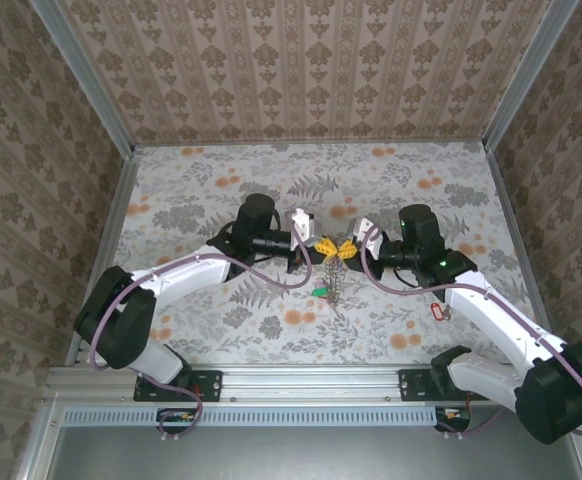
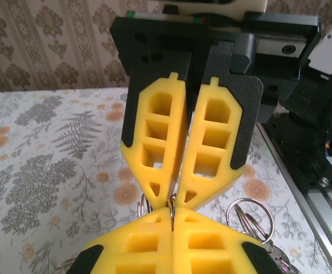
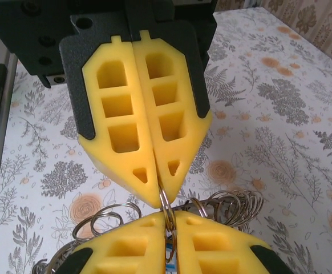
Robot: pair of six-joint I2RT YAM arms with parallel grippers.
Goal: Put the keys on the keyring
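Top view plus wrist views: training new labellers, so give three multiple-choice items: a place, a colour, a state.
1. The red-tagged key lies: A) beside the right arm; B) between the fingers; C) against the back wall.
2. The loose key nearest the meeting fingers has a tag that is: A) blue; B) green; C) red.
3. The left fingers are: A) spread wide; B) shut on a thin metal ring; C) gripping a tag.
A, it lies next to that forearm; B, green shows there; B, they close around the wire.
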